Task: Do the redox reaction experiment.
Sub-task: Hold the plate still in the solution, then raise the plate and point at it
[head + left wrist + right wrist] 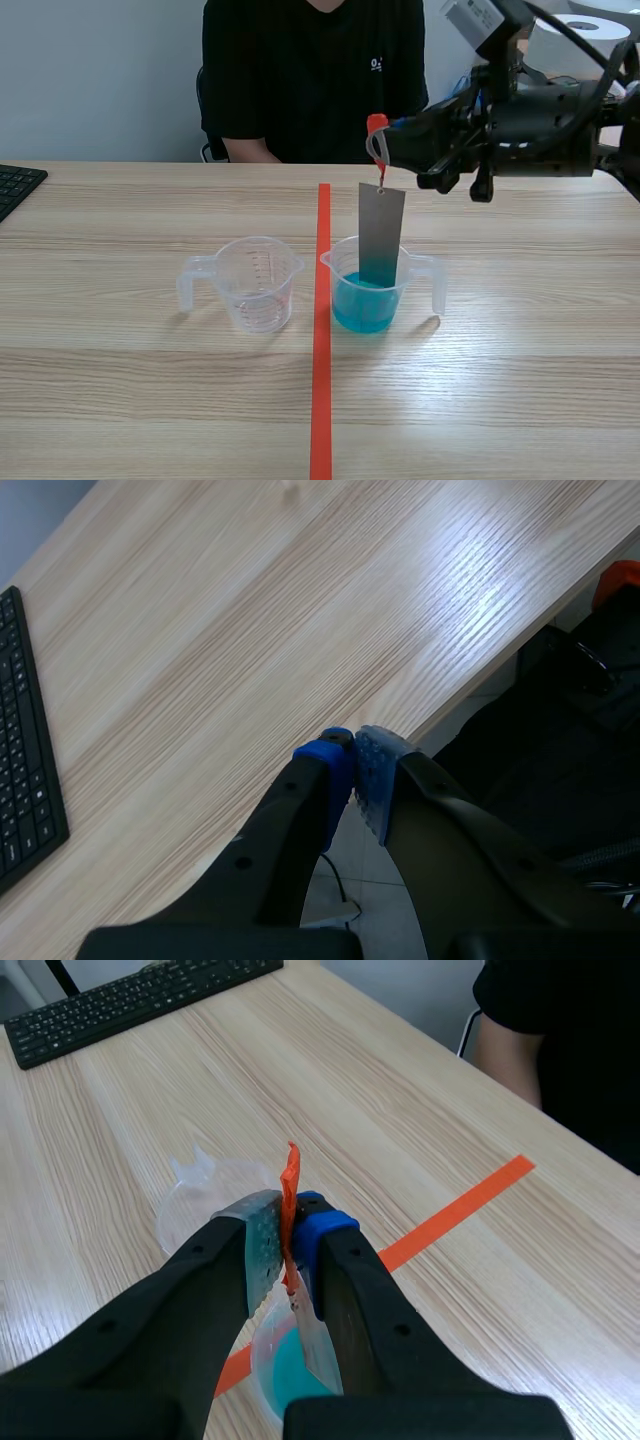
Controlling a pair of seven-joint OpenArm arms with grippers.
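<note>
1. Two grippers, both clenched: the left gripper [353, 752] is shut on nothing, its pads [378, 775] pressed together. It sits over the edge of the table [300, 630] with the keyboard [25, 780] off to one side, probably to stay out of the work
2. Left of centre in the scene view, an empty cup [258, 283] stands just left of the tape line [322, 330], likely a spare
3. Just right of the line, the clear cup [425, 275] holds blue liquid [362, 312]. The metal strip [381, 225] hangs upright with its lower end dipped in, so the reaction can run
4. Upper right, the right gripper [385, 150] pinches the red tag [376, 124] fixed to the strip's top, which leaves the gripper itself above the liquid
</note>
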